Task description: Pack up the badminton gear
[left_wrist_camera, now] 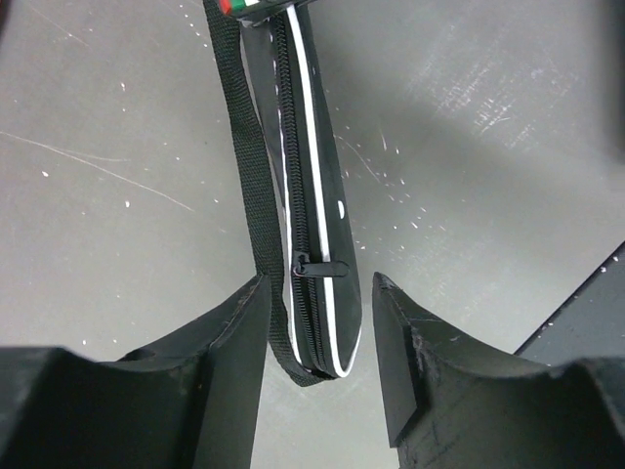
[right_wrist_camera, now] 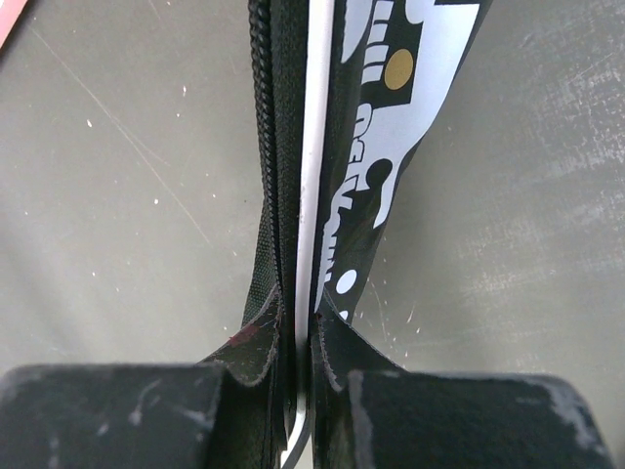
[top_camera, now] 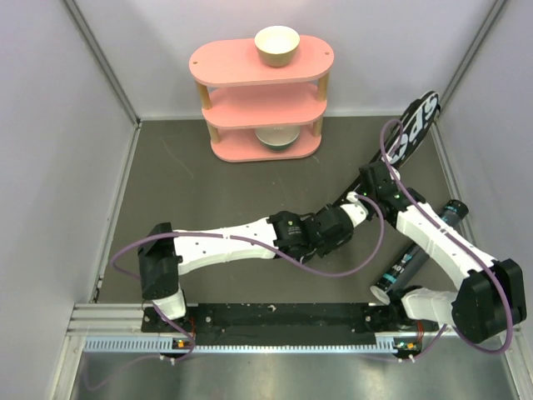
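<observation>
The black bag (top_camera: 419, 117) is held with its near part raised above the dark table (top_camera: 208, 192) at the right side. It runs on a slant from the far right corner, where its white letters show, towards the middle of the table. The right gripper (top_camera: 375, 179) is on the middle part of the bag. In the right wrist view this gripper (right_wrist_camera: 298, 337) is clenched on the bag's (right_wrist_camera: 391, 147) edge, and the white piping (right_wrist_camera: 314, 147) and the zipper (right_wrist_camera: 262, 147) pass up between the two fingers. The left arm reaches across from the near left, and the left gripper (top_camera: 346, 218) is at the bag's narrow near end. In the left wrist view its jaws are released: the fingers (left_wrist_camera: 229, 342) stand one on each side of the bag's (left_wrist_camera: 322, 176) rounded tip, and a strip of table shows between the bag and the right finger. The zipper pull (left_wrist_camera: 317, 266) lies close to this tip and sticks out sideways, and the zipper looks closed along the part that shows. A black woven strap (left_wrist_camera: 244, 147) runs along the left side of the bag. The black tube (top_camera: 416, 250) lies on the table near the right arm, on the near side of the bag and apart from it. A pink shelf (top_camera: 262, 100) stands at the far middle, with one cream bowl (top_camera: 276, 44) on its top and another bowl (top_camera: 276, 137) on its lowest tier.
</observation>
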Controlling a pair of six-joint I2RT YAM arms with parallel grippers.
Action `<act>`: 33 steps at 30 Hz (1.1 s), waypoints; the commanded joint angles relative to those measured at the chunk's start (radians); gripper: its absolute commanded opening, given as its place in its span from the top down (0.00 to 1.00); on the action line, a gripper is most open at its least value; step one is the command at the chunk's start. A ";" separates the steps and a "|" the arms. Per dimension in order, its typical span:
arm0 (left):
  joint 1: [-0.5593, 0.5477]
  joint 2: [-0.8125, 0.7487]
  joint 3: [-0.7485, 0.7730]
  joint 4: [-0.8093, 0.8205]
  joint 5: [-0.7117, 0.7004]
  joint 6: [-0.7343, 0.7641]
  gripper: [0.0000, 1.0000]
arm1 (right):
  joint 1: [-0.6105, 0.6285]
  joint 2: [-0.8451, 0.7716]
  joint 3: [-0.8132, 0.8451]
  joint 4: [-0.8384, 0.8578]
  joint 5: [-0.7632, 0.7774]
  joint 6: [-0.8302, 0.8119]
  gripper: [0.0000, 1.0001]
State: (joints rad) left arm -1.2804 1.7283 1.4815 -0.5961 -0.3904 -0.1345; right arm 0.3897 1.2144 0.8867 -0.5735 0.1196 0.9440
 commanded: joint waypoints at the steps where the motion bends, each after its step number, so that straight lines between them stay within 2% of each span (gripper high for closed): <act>1: -0.011 0.034 0.060 -0.039 -0.025 -0.082 0.51 | -0.002 -0.001 0.067 0.027 -0.006 0.030 1.00; 4: -0.014 0.063 0.091 -0.073 -0.056 -0.112 0.60 | -0.002 0.004 0.070 0.027 -0.012 0.033 1.00; 14: -0.023 0.106 0.115 -0.114 -0.120 -0.155 0.56 | -0.003 0.002 0.066 0.029 -0.018 0.035 1.00; 26: -0.027 0.143 0.132 -0.100 -0.137 -0.142 0.68 | -0.003 0.005 0.064 0.034 -0.035 0.038 1.00; 33: -0.028 0.160 0.145 -0.094 -0.114 -0.129 0.66 | -0.003 0.004 0.066 0.035 -0.038 0.036 1.00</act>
State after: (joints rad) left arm -1.3025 1.8664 1.5806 -0.7101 -0.5133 -0.2821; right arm 0.3897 1.2259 0.8925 -0.5735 0.1043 0.9634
